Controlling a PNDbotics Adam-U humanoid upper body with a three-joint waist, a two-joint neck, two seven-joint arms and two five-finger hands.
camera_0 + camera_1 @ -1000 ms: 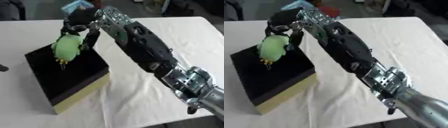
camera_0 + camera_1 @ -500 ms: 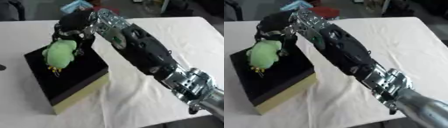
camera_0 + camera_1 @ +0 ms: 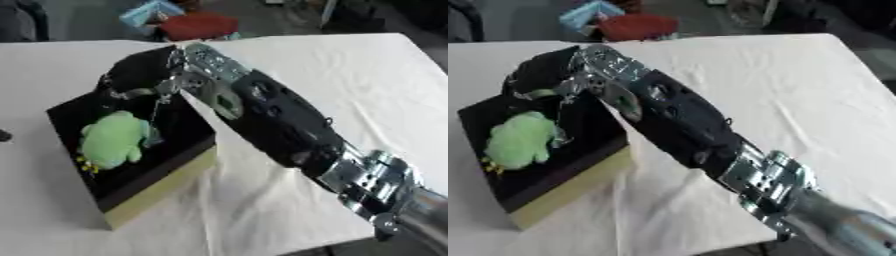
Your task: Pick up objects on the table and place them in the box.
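White cloth covers the surface (image 3: 350, 75) where our right hand (image 3: 140, 75) hangs over the black box (image 3: 179, 150), above the green toy (image 3: 114, 141); we cannot tell how its fingers stand.

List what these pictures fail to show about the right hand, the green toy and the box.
- Right hand: both eye views show only its back; its fingers are blurred, so grip or release is unclear.
- Green toy: is at the right hand's fingers, over the box; small yellow bits at its lower end are too blurred to identify.
- Box interior: uniformly black, depth unreadable.
- Left hand: in neither view.
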